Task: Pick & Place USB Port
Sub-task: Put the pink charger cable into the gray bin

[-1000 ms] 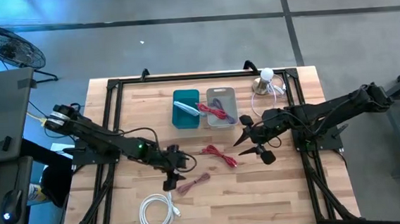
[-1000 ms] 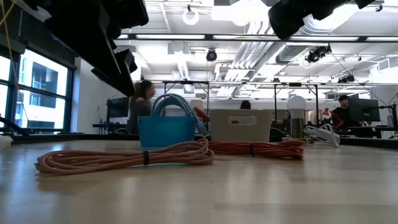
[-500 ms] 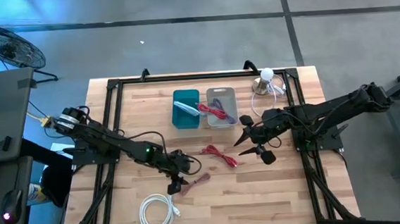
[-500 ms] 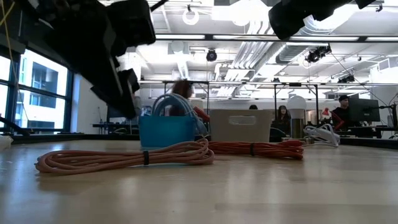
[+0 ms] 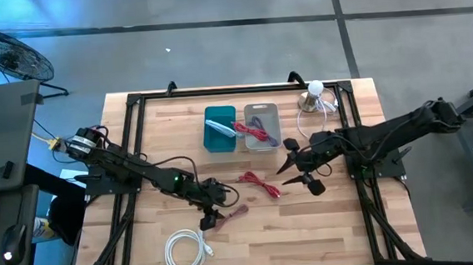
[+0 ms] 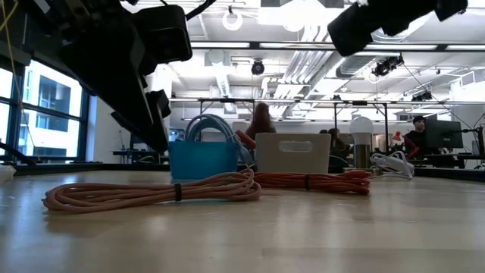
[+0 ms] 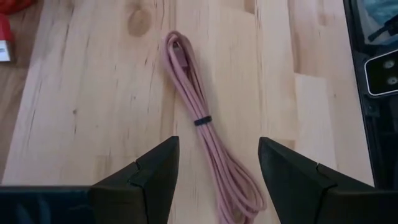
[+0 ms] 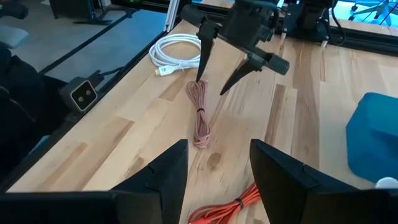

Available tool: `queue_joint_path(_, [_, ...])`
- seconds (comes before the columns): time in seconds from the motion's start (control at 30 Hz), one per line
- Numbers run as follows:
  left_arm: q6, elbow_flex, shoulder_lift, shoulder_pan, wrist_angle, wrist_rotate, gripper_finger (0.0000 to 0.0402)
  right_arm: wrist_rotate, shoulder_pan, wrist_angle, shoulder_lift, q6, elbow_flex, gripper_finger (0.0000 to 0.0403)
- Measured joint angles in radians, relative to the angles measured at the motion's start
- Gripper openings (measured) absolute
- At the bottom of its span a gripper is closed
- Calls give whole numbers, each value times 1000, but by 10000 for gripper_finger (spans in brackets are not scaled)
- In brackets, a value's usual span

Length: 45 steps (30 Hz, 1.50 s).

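Note:
A pink coiled cable (image 7: 208, 149) lies flat on the wooden table, bound by a dark tie at its middle. My left gripper (image 7: 217, 142) hangs open just above it, pointing down, one finger on each side of the coil, touching nothing. The right wrist view shows that gripper (image 8: 211, 84) over the pink cable's (image 8: 200, 115) far end. From above, the left gripper (image 5: 208, 215) stands beside the pink cable (image 5: 232, 214). My right gripper (image 5: 298, 172) waits open above the table, right of a red coiled cable (image 5: 261, 183).
A blue bin (image 5: 220, 128) and a grey bin (image 5: 261, 125), which has a red cable in it, stand at the table's far middle. A white coiled cable (image 5: 186, 249) lies near the near edge. A white lamp-like object (image 5: 313, 94) stands at the far right.
My left gripper has moved toward the near edge and a little rightward, coming down over the pink cable, and stays open. The cable has not moved.

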Motion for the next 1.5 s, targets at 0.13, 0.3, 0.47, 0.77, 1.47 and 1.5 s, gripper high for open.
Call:
queue_joint_path(0.13, [-2,0,17,0,4,-13,216,1,0,94,0,0,-70,165])
queue_joint_path(0.3, [-24,0,73,0,41,30,216,-2,0,161,0,0,-113,165])
queue_joint_path(0.47, [-21,25,123,0,61,43,216,-3,0,178,-1,0,-111,165])
queue_joint_path(0.77, [9,96,223,5,69,93,216,-10,0,185,-1,12,-111,165])
queue_joint_path(1.47, [176,132,265,43,-10,82,3,-27,0,191,-1,27,-110,165])
queue_joint_path(1.5, [195,146,266,43,-31,76,3,-27,0,192,-1,27,-110,165])
